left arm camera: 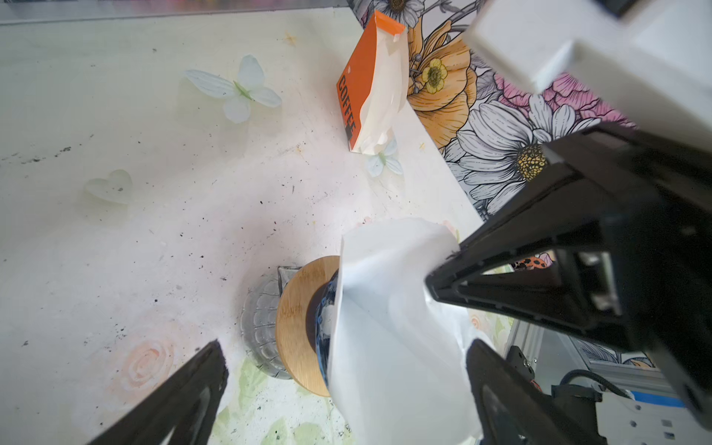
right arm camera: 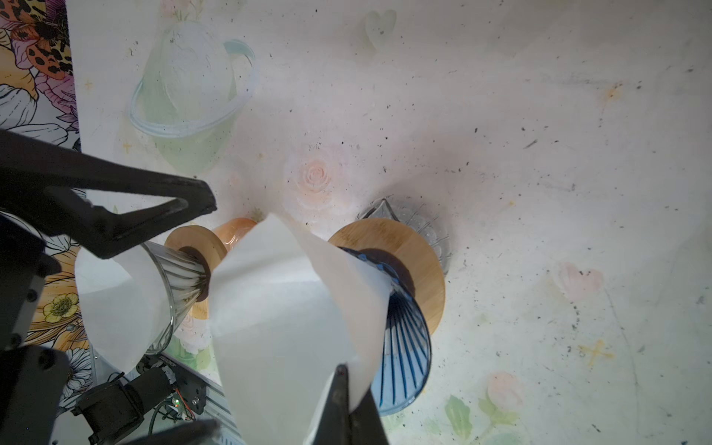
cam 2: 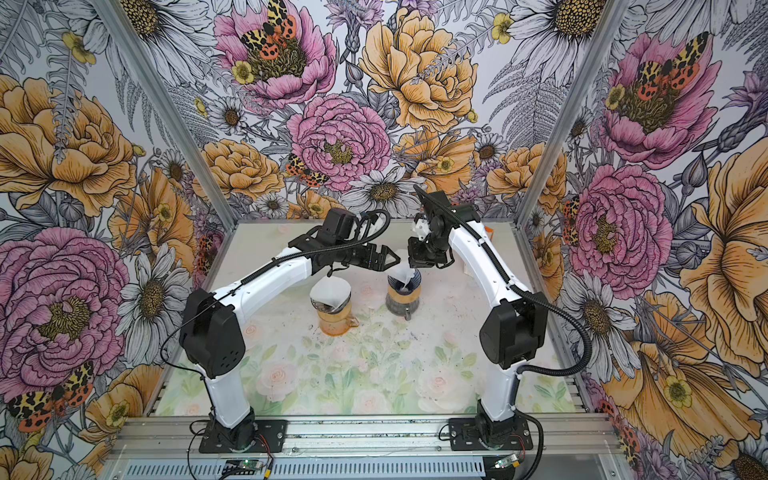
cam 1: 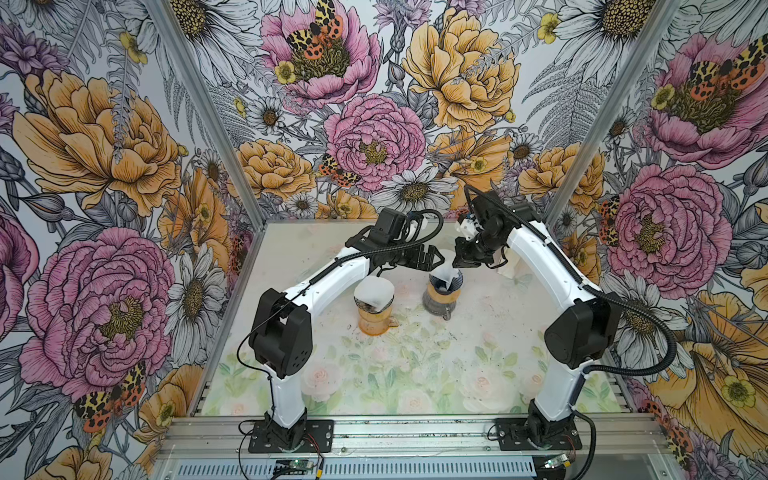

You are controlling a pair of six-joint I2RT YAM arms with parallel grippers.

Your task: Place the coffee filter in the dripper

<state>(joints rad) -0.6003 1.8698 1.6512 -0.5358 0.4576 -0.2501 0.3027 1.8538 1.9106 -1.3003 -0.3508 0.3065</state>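
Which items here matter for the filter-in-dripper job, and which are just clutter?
In the job:
coffee filter, pinched by the right gripper
blue dripper
left gripper, open beside the filter

Lying about:
glass carafe under the blue dripper
clear dripper, second filter in it, on orange carafe
coffee bag

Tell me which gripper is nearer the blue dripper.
Right. The right gripper pinches the filter edge above the blue dripper; the left gripper hangs open beside it, toward the clear dripper.
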